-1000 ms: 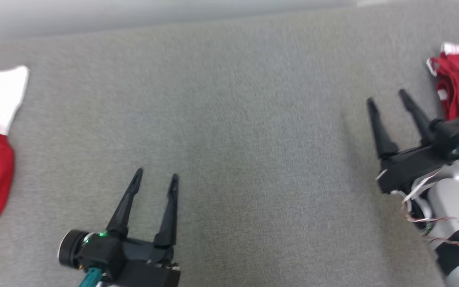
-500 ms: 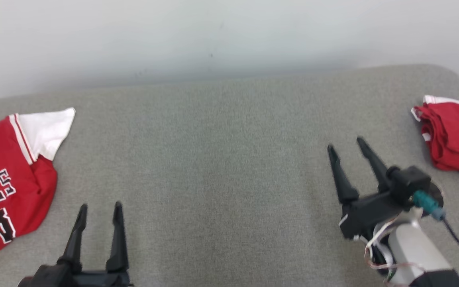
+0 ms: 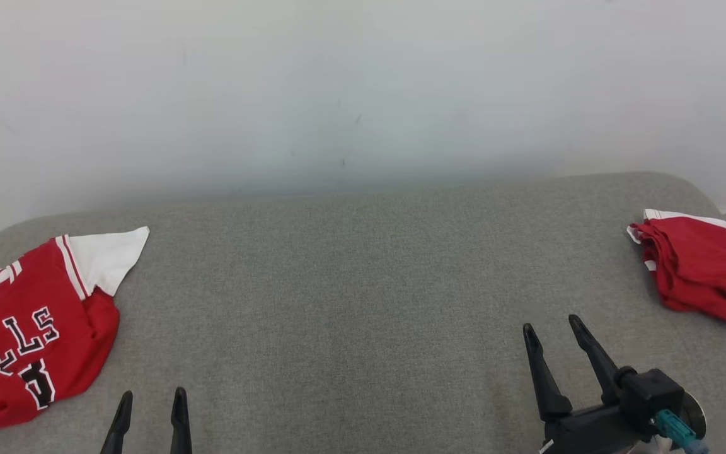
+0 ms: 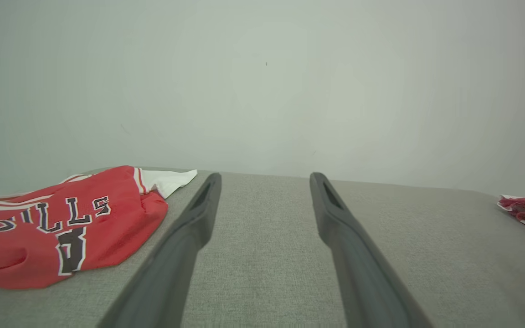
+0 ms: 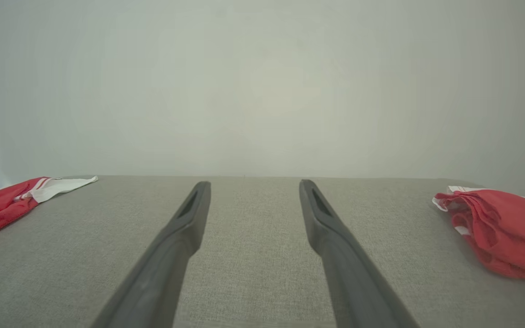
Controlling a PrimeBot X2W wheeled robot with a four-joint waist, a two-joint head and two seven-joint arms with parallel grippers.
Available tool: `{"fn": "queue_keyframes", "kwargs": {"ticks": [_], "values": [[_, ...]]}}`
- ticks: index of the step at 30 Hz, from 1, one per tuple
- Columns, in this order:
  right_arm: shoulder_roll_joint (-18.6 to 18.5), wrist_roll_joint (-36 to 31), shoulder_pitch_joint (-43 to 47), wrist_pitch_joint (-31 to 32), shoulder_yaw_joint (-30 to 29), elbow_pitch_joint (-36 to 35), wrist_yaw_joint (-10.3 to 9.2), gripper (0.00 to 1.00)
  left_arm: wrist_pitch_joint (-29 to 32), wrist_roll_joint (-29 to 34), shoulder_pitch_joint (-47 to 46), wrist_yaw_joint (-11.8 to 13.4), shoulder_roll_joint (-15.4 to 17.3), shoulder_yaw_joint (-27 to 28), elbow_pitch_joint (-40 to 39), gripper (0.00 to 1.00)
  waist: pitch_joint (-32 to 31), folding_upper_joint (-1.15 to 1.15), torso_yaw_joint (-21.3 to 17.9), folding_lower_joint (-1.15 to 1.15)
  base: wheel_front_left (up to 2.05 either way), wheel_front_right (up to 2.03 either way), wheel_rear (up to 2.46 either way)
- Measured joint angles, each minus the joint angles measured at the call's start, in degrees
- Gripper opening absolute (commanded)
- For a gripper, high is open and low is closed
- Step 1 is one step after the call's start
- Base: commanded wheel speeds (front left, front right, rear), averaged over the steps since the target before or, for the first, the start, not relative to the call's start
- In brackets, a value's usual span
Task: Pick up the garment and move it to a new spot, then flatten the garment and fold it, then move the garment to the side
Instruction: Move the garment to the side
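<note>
**Item 1, far L:** jersey (image 3: 29,328). Red w/ white sleeve, black-and-white lettering and a numeral. Lies rumpled at L end of table (image 3: 350,302), neither flat nor folded, partly cut off by frame edge.

**Item 2, lower L:** left gripper (image 3: 152,394). Fingers spread wide, nothing btwn them. Near jersey's hem, not touching.

**Item 3, lower R:** right gripper (image 3: 551,323). Fingers also wide, empty. Apart from item 4.

**Item 4, far R:** red bundle (image 3: 703,277). White trim, stacked in layered folds at R end of table.

**Status (est.):** bundle looks like a piece already folded and set aside. For the jersey nothing appears started: pick-up, move to mid-table, flatten, fold and shift aside are all outstanding. Likely next pick is the jersey, L arm closest.
</note>
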Motion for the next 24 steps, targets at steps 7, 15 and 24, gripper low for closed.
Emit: {"fn": "queue_keyframes", "kwargs": {"ticks": [7, 15, 24], "values": [[1.1, -1.3, 5.8, 0.0, -2.2, -3.0, 0.0, 1.0, 0.0, 1.5, 4.0, -1.4, -0.4, 0.4, -1.9, 1.0, -2.7, 0.0, -0.5, 0.0, 0.0, 0.0, 0.0], [1.7, -1.7, 9.6, 0.0, -2.3, -5.3, 0.0, 1.0, 0.0, 2.7, 6.3, -2.2, -0.5, 0.7, -2.1, 1.0, -3.7, 0.01, -1.2, 0.01, 0.0, 0.0, 0.0], [2.1, -1.7, 10.2, 0.0, -2.5, -6.1, 0.0, 1.0, 0.0, 3.6, 7.0, -2.4, -0.6, 0.6, -0.6, 1.0, -2.9, 0.01, -1.7, 0.01, 0.0, 0.0, 0.0]]}}
